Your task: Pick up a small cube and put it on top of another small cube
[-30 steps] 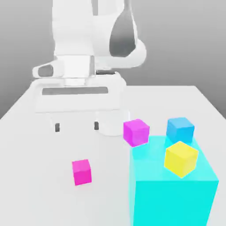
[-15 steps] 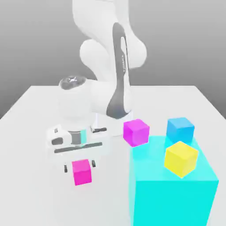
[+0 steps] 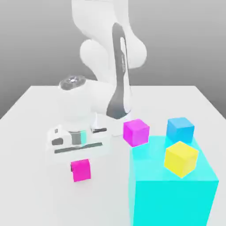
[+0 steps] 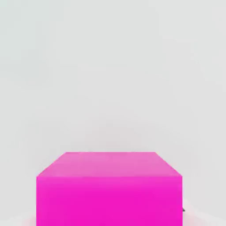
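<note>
Squarely within the end effector (image 3: 81, 167): smooth, matte small cube (image 3: 81, 171).

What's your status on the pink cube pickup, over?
Gripper shut on the hot-pink cube, cube on the table. Purple-magenta cube free, apart. Big cyan block beside, not in the way.

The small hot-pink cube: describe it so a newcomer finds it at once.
Start at the big cyan block; look to the exterior view's left across the white table. The small hot-pink cube sits under the claw, redder than the purple-magenta cube further back.
</note>
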Controlling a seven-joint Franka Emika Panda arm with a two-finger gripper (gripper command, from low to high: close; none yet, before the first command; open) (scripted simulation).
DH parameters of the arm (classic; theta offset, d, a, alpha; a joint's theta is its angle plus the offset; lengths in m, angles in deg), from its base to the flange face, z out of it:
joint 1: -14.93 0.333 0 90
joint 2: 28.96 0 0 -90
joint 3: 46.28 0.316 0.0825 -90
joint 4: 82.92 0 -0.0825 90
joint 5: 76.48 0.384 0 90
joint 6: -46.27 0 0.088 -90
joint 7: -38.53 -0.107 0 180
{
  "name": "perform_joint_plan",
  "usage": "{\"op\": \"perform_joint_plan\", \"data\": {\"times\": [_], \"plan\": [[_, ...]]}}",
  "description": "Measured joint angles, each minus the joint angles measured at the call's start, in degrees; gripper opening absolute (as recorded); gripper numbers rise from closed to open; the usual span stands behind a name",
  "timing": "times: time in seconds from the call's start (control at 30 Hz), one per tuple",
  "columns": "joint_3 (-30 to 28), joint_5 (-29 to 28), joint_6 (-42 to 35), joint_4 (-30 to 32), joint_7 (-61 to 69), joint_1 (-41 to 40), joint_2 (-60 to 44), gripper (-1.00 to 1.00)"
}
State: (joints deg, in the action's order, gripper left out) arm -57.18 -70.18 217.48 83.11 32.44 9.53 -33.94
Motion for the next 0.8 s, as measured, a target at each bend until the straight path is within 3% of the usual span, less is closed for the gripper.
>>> {"op": "perform_joint_plan", "data": {"times": [0.2, 0.37, 0.5, 0.8], "plan": [[-1.19, -8.31, -6.10, 1.67, -6.23, -1.09, 7.66, -1.00], [-1.76, 0.94, -9.43, -5.85, -3.88, 2.23, 10.44, -1.00], [0.28, 7.12, -17.13, -14.01, -3.31, 6.82, 13.71, -1.00], [10.17, 5.37, -39.12, -24.70, -8.20, 15.09, 21.62, -1.00]]}}
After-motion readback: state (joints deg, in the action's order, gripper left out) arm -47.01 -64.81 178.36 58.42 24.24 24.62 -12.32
